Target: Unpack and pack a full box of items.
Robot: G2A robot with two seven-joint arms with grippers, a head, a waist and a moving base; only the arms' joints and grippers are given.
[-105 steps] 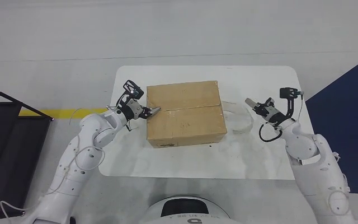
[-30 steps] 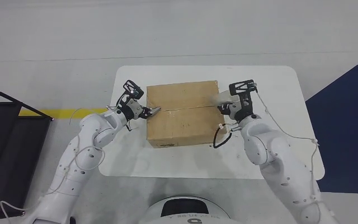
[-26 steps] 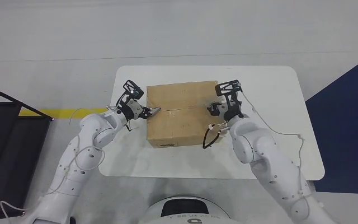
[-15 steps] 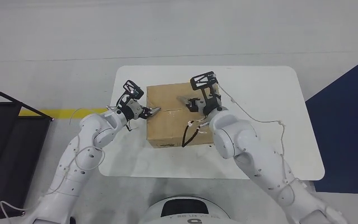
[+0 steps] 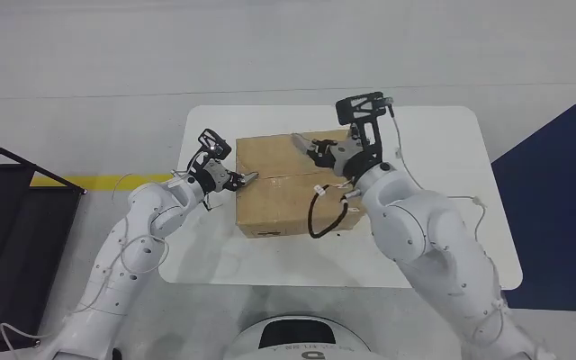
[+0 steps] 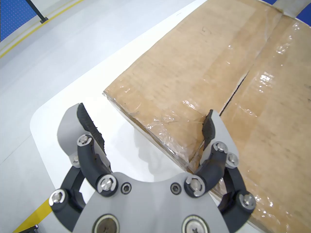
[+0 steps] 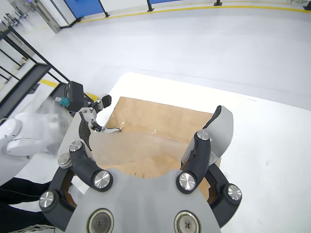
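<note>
Both sets of fingers are spread wide: left gripper (image 6: 145, 112) straddles the box's left side (one finger touching its edge); right gripper (image 7: 151, 115) hangs above the box.

Box (image 5: 279, 193) contents — unseen under closed flaps (image 5: 270, 155); right end behind right arm (image 5: 405, 216)

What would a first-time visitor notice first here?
A closed, taped cardboard box sits in the middle of the white table. The left gripper, open, straddles the top edge at one end, while the right gripper hangs open above the box.
</note>
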